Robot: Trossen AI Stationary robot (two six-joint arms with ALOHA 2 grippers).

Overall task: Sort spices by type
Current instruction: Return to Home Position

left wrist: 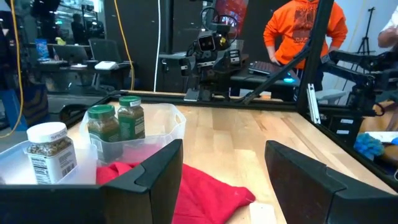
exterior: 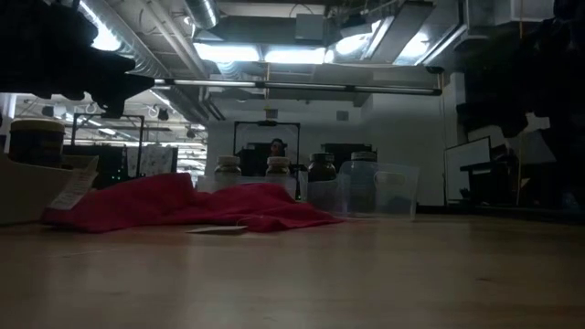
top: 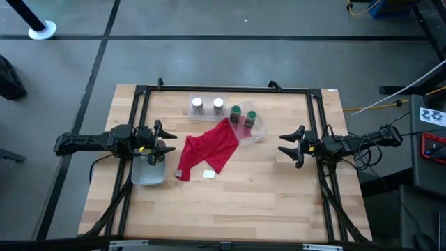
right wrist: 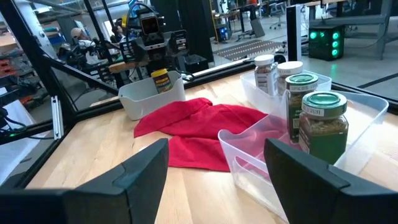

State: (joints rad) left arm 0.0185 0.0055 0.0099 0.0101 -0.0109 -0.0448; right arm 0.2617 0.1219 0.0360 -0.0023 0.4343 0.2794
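- The table [top: 230, 202] holds everything; all five jars are already in containers.
- The left gripper [top: 167, 141] hangs over the grey bin [top: 148, 176], and the right gripper [top: 284, 144] sits near the table's right side. The jaws of both are partly open and hold nothing.
- The red cloth [top: 209, 150] lies loose between the containers. It is soft and likely to snag a finger.
- One clear tub [right wrist: 249, 152] holds the two green-capped jars [right wrist: 322, 127], which stand upright and close together. It looks thin and light, so it would probably slide if nudged.
- A second clear tub [top: 208, 116] just beside it holds the two white-labelled jars [left wrist: 51, 152], also upright.
- The yellow jar [right wrist: 160, 81] stands in the grey bin.
- The jars look rigid, light and smooth-sided, perhaps glass, so they are likely slippery and breakable.
- The best grip is probably across the body just under the cap, coming from above so the fingers clear the neighbouring jar and the tub wall.
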